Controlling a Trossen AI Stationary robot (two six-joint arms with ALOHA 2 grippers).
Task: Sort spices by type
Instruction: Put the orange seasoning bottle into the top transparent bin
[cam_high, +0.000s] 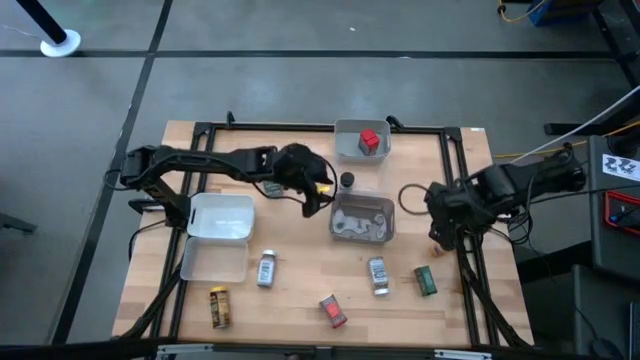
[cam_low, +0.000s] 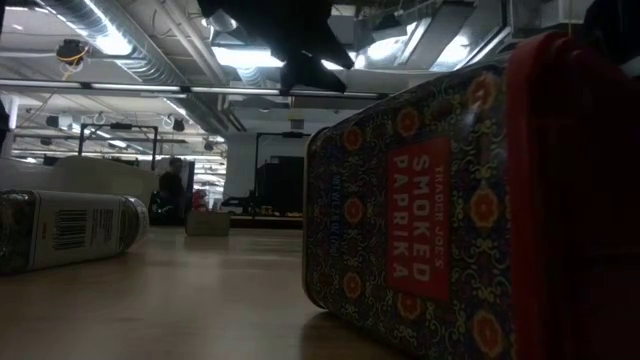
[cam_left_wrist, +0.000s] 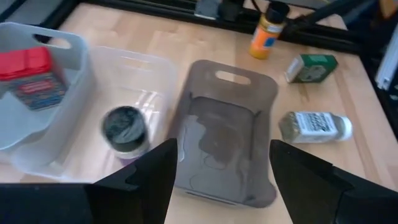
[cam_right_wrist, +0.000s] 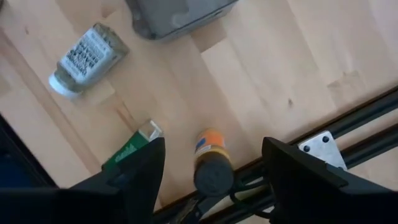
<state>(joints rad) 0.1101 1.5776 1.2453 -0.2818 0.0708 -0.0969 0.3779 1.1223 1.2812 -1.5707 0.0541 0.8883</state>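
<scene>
Table: a light wooden table (cam_high: 300, 290) with a black rail frame (cam_high: 300, 128) running round its edges; dark floor beyond on all sides.
Left gripper: the left gripper (cam_left_wrist: 221, 171) hangs over the middle of the table, above the far-left corner of a grey tray (cam_left_wrist: 224, 149); its fingers are spread wide and grasp nothing.
Right gripper: the right gripper (cam_right_wrist: 211, 168) hangs near the table's right edge; its fingers are parted and empty, directly above an upright orange-labelled jar (cam_right_wrist: 212, 163) with a dark lid that stands just beside the frame rail.
Trays, five: the grey tray in the middle; a clear tray touching its side with a dark-lidded round jar (cam_left_wrist: 124, 126) in it; a grey bin (cam_high: 360, 140) at the far edge with a red box (cam_high: 369, 140) in it; two clear trays (cam_high: 218, 235) side by side on the left.
Spices lying loose, seven: two silver-grey labelled jars (cam_high: 266, 268) (cam_high: 377, 275) on their sides, a green tin (cam_high: 426, 281), a smoked paprika tin (cam_high: 333, 311), a yellow jar (cam_high: 219, 307), plus the orange-labelled jar and one partly under the left arm.
Open room: bare wood between the clear trays and the grey tray, and a wide strip along the far left.
Low view: the paprika tin fills the right; a jar lies at left; a person is seen far behind.
</scene>
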